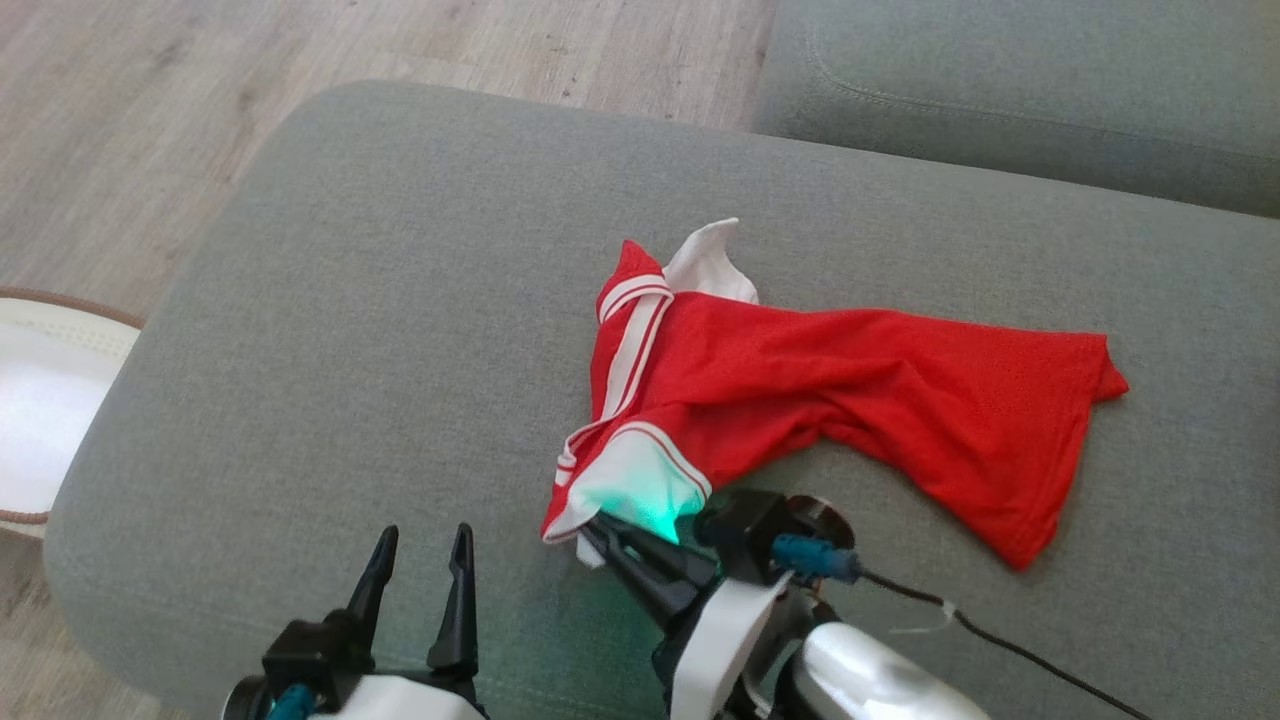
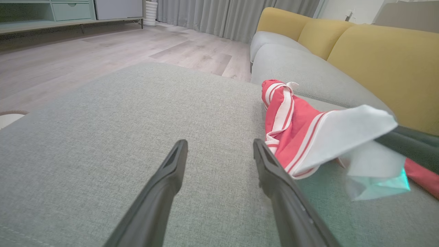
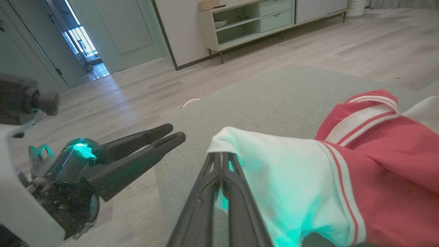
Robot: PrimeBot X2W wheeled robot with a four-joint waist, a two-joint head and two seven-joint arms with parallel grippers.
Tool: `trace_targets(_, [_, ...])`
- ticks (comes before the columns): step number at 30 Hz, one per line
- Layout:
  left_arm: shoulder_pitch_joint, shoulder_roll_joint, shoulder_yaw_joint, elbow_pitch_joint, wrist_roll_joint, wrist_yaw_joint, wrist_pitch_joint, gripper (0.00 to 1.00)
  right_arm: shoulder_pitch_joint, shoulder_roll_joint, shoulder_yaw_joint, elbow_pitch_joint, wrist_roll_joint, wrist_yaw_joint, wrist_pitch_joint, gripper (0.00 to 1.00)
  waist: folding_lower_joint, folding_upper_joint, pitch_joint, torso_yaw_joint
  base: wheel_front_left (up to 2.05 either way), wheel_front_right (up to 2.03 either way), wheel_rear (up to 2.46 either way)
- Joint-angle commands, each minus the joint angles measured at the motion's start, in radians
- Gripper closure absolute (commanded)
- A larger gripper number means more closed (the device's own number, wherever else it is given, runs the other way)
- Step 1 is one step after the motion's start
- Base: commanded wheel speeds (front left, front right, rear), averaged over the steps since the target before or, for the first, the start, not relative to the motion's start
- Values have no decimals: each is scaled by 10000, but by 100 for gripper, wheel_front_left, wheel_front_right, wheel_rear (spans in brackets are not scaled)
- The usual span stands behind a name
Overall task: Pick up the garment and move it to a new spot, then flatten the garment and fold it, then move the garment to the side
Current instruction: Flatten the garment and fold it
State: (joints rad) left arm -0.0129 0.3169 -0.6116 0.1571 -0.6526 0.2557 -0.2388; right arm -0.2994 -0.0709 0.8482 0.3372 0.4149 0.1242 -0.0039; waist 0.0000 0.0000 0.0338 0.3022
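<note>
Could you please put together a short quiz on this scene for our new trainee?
1. True or false: the right gripper is shut on a white part of the garment.
2. Pick one. The left gripper is: A) open and holding nothing; B) shut on the red hem; C) shut on a black cable.
3. Short answer: what does the garment lie on?

Key: 1 true; 2 A; 3 the grey cushion.
</note>
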Motion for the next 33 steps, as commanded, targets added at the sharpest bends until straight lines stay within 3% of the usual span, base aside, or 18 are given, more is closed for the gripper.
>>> trace_targets(1, [-280, 212, 437, -325, -32, 59, -102, 0, -470, 205, 219, -260, 73, 65, -16, 4, 0, 0, -12, 24, 0, 0, 0])
trace_targets(5, [-210, 230, 443, -397, -28, 113, -110, 0, -448, 205, 278, -161, 128, 65, -142, 0, 0, 0, -36, 4, 0, 0, 0])
trace_targets(10, [-134, 173, 345, -453, -25, 130, -102, 0, -380, 205, -447, 12, -143, 65, -388, 0, 0, 0, -117, -174, 0, 0, 0])
trace_targets(17, [-124, 107, 211, -468, -5, 121, -87, 0, 226, 206, -3374, 345, -1339, 65, -195, 0, 0, 0, -252, -548, 0, 0, 0])
trace_targets(25, [-182, -21, 34, -472, 28, 97, -73, 0, 1002, 31, -7420, 509, -3489, 65, 1261, 0, 0, 0, -69, -698, 0, 0, 0])
trace_targets(33, [-430, -72, 41, -377, 40, 22, -97, 0, 996, 146, -8917, 1011, -3487, 65, 2132, 0, 0, 0, 331, -652, 0, 0, 0])
